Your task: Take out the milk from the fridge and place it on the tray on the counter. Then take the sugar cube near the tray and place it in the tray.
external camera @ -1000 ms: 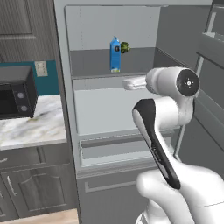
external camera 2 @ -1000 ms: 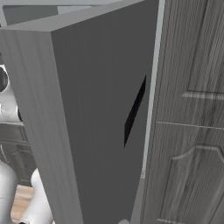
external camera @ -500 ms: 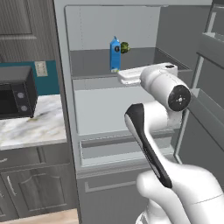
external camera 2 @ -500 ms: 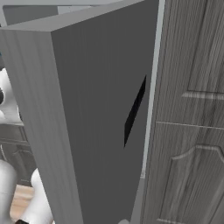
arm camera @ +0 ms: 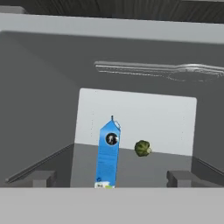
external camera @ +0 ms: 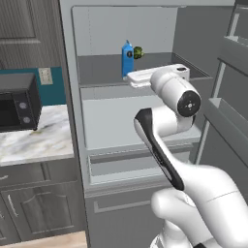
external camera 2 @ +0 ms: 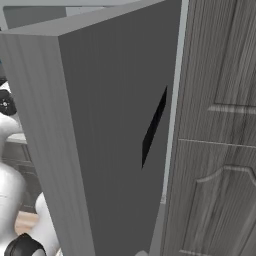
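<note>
Since a second ago: arm reached further into the fridge [external camera: 145,111], wrist raised from the lower shelf level toward the upper shelf; white hand now just below and right of the milk [external camera: 127,59] in the left base view, not touching it. Carton and green ball unmoved. Right base view unchanged but for the arm at its left edge, blocked by the open fridge door [external camera 2: 110,135] with its dark slanted handle slot.

Pincer [arm camera: 111,186] spread wide, holding nothing; two dark finger tips [arm camera: 43,178] rising either side of the carton's foot in the hand view, well short of the milk.

Inside the fridge: milk standing upright on the upper shelf, near its front edge; small green ball [external camera: 138,52] just right of the milk, slightly behind it, apart from it in the hand view. Lower shelf below the milk bare; drawers beneath that, fronts shut.

Label on the milk: dark round mark near the gabled top, pale strip at the bottom edge; printing too small to read.

Left of the fridge: marbled counter [external camera: 43,140] carrying a black microwave [external camera: 18,102], grey cabinets [external camera: 34,203] underneath, wall outlet [external camera: 45,75] on the teal backsplash above.
</note>
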